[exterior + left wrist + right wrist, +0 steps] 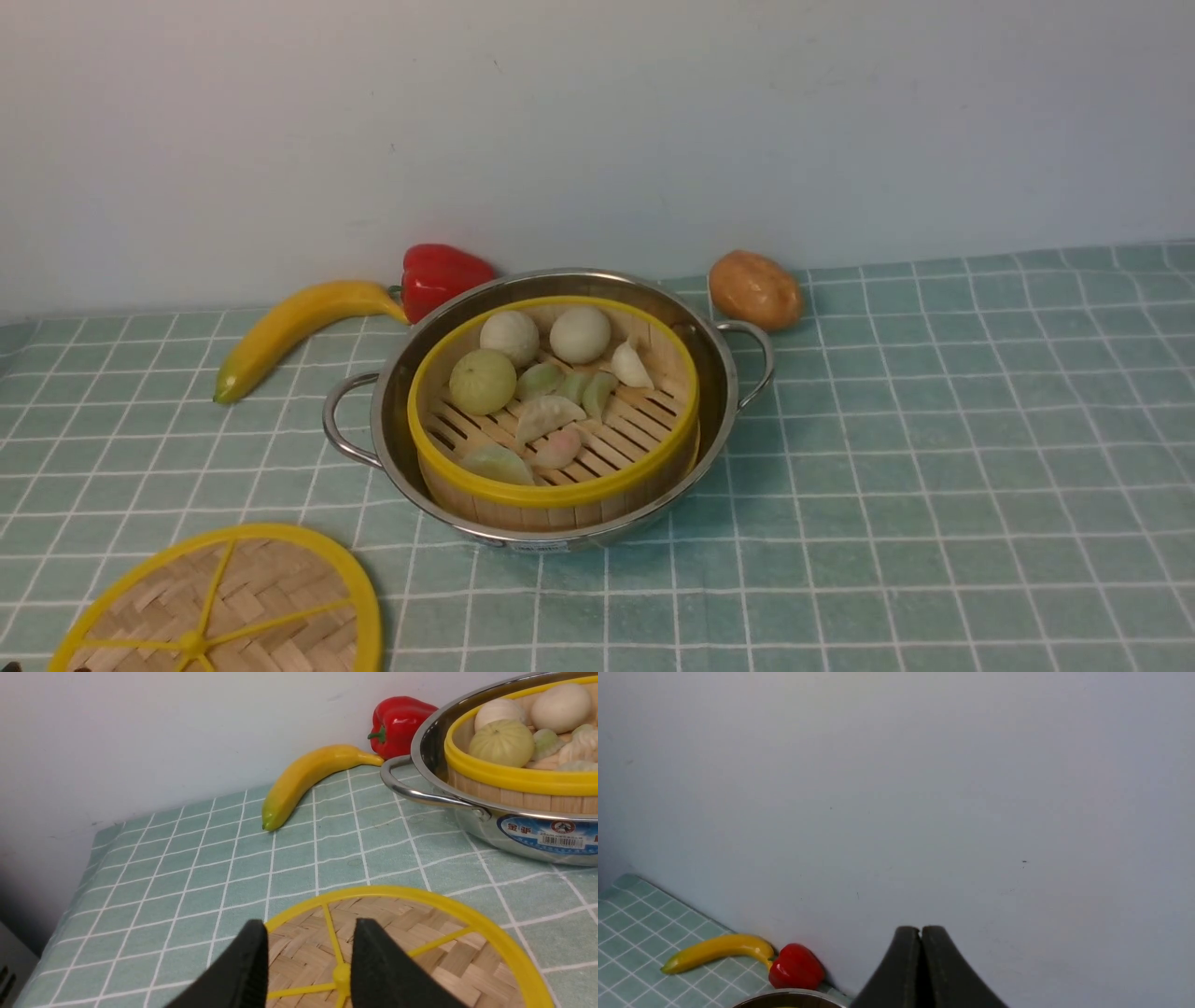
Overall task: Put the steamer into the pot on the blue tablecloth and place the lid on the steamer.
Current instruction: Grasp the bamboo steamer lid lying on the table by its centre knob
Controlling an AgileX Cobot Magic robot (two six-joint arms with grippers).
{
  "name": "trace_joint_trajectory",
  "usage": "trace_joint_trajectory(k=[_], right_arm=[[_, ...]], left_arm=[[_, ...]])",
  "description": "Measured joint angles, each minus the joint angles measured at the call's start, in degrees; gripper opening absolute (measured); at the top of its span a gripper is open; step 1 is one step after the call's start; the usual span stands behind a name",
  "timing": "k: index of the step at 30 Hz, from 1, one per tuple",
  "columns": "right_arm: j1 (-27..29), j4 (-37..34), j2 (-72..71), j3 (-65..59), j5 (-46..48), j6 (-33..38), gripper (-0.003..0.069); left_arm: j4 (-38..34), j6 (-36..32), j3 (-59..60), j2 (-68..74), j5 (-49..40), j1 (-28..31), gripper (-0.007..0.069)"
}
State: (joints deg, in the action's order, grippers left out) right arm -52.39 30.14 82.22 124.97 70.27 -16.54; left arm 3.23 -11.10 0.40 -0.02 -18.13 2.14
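We see the steamer (560,487) already seated in the pot (397,392); the lid (271,579) lies near left, so our left gripper (308,921) hangs part-open well above the lid's height, gripping nothing; the right gripper (920,929), pinched closed and empty, is raised clear.

Steamer (639,420), a yellow-rimmed bamboo basket with buns (580,334) and dumplings (548,413) on its slatted floor, sits upright inside the shiny two-handled pot (714,383), which stands on the checked teal tablecloth (934,420). The woven, yellow-spoked lid (252,597) lies flat on the cloth front-left, apart from the pot
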Motion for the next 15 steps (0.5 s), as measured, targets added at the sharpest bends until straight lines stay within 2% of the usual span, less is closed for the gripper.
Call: trace_joint_trajectory(k=[3, 7, 12, 15], right_arm=[[0.2, -0.1, -3.7, -6.9, -1.1, -2.2, 0.0015], [4.8, -0.5, -15.7, -29.1, -15.5, -7.8, 0.0031], [17.2, -0.2, -31.5, -56.3, -36.7, -11.2, 0.005], [26.0, -0.2, -39.0, -69.8, -46.0, -11.7, 0.0058]], left_arm=[[0.0, 0.0, 0.0, 0.0, 0.0, 0.0, 0.0243], [0.0, 0.0, 0.0, 0.0, 0.0, 0.0, 0.0243], [0.0, 0.0, 0.0, 0.0, 0.0, 0.0, 0.0243], [0.0, 0.0, 0.0, 0.0, 0.0, 0.0, 0.0243]])
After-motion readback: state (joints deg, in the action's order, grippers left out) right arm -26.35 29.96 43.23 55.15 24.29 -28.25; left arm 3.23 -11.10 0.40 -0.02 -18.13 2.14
